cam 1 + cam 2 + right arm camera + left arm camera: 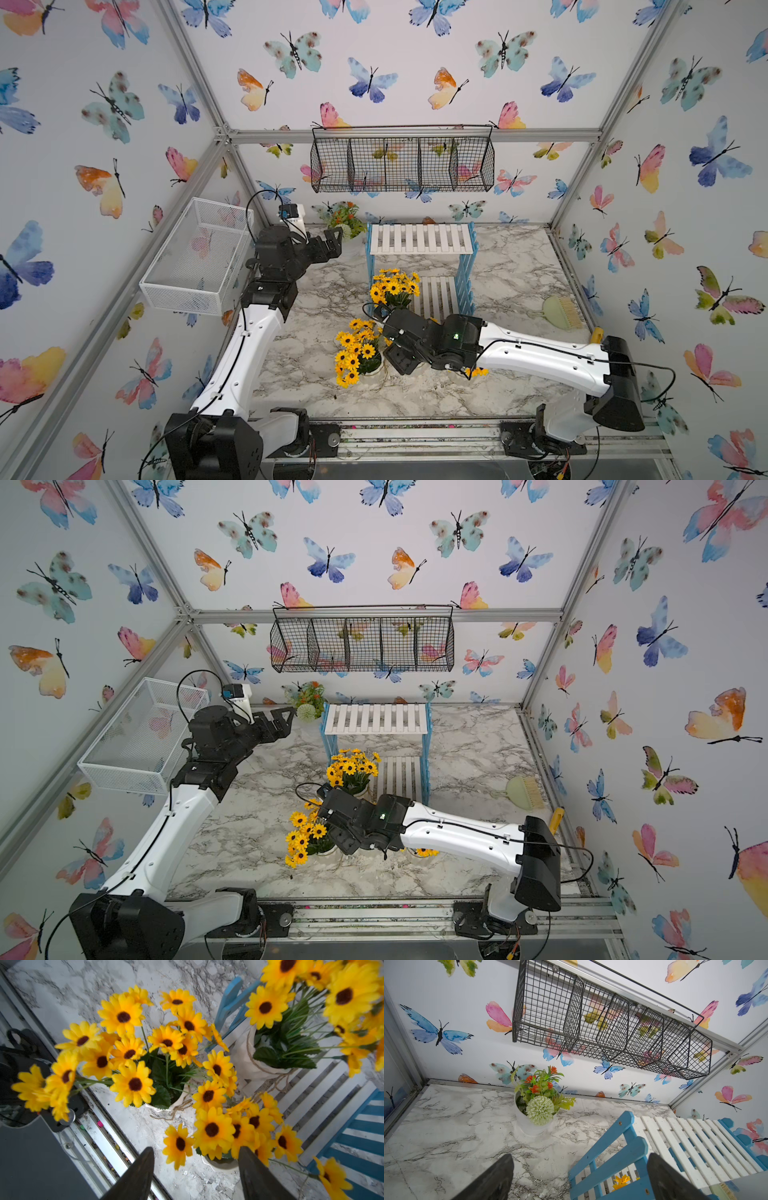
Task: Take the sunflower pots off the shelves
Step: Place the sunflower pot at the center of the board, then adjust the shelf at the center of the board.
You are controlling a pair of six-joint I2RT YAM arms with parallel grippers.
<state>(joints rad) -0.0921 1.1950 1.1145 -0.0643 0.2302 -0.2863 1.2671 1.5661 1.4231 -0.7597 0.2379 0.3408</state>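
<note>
The shelves (419,239) stand at the back middle of the table, with the top board bare. One sunflower pot (395,291) stands on the left end of the lower board (324,1093). A second sunflower pot (359,353) stands on the table in front. A third (220,1164) stands on the table right by my right gripper (196,1148), which is open above it, with only a flower hanging between the fingers. In both top views the right arm hides most of that pot. My left gripper (579,1157) is open and holds nothing, by the blue left side frame (608,1159).
A white pot with a pale pompom bloom (537,1109) stands at the back left of the shelves. A black wire basket (403,160) hangs on the back wall. A white mesh basket (195,257) hangs on the left wall. A green brush (559,311) lies at the right.
</note>
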